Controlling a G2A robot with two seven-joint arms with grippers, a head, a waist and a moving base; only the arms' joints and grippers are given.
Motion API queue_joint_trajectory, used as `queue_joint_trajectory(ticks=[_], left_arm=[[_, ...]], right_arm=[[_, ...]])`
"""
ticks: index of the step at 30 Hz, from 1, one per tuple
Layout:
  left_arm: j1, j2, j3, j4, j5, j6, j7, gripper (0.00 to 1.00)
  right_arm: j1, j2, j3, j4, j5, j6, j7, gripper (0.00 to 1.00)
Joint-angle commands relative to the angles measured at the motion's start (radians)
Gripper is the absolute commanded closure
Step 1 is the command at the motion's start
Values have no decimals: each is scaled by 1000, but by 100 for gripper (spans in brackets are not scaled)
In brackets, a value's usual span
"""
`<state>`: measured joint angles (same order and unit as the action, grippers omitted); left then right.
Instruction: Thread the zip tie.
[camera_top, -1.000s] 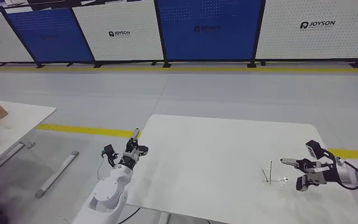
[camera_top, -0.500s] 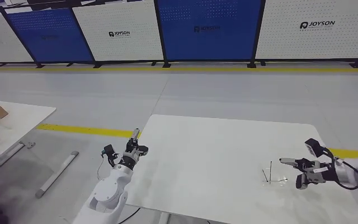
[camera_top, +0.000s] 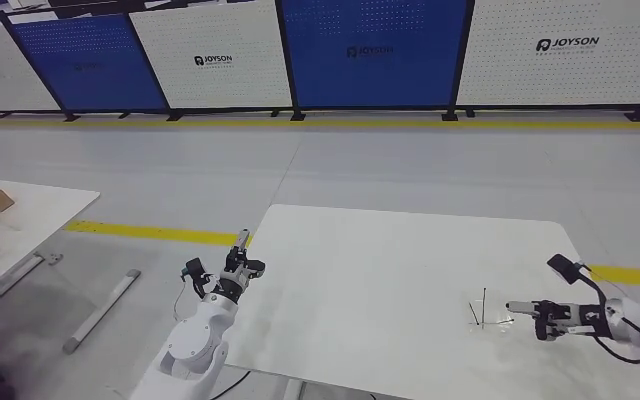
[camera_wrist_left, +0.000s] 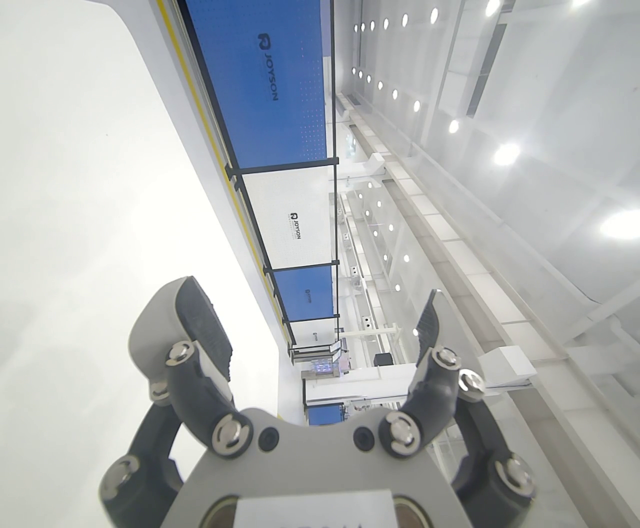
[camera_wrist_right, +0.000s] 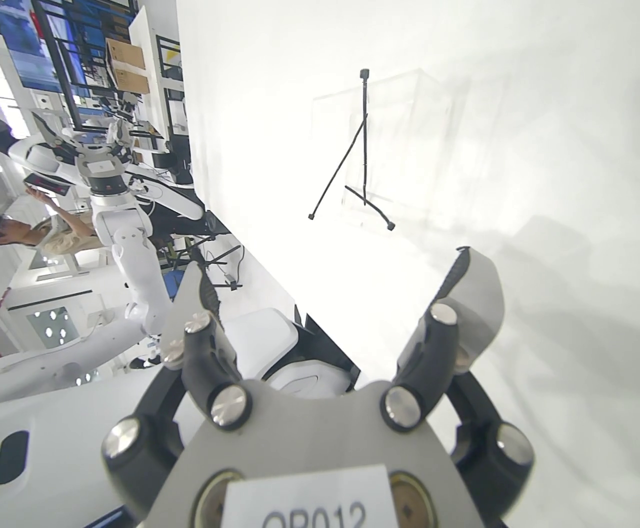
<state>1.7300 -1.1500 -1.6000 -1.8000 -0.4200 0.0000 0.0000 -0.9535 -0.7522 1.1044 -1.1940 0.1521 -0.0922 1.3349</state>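
Zip ties are propped in a clear holder near the table's right edge. The right gripper is held apart just beside them, the left gripper likewise at the left edge. One strap alone should be pinched.

In the top view the left arm rose from about 7 o'clock, its white forearm slanting toward 1 o'clock. The left gripper at its tip pointed to 12 o'clock. Seen from its own wrist, its two black-padded fingers were spread wide with nothing between them. The right arm came in at about 4 o'clock and lay nearly level. The right gripper pointed to 9 o'clock. From the right wrist, its fingers likewise stood well parted and held nothing.
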Motion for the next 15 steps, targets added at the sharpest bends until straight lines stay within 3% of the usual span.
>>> queue_joint_trajectory(ticks=[1, 10, 15], left_arm=[[0, 0, 0, 0, 0, 0, 0, 0], [0, 0, 0, 0, 0, 0, 0, 0], [0, 0, 0, 0, 0, 0, 0, 0]], right_arm=[[0, 0, 0, 0, -1, 0, 0, 0], [1, -2, -10, -17, -22, -14, -4, 0], [27, -12, -41, -25, -59, 14, -5, 0]])
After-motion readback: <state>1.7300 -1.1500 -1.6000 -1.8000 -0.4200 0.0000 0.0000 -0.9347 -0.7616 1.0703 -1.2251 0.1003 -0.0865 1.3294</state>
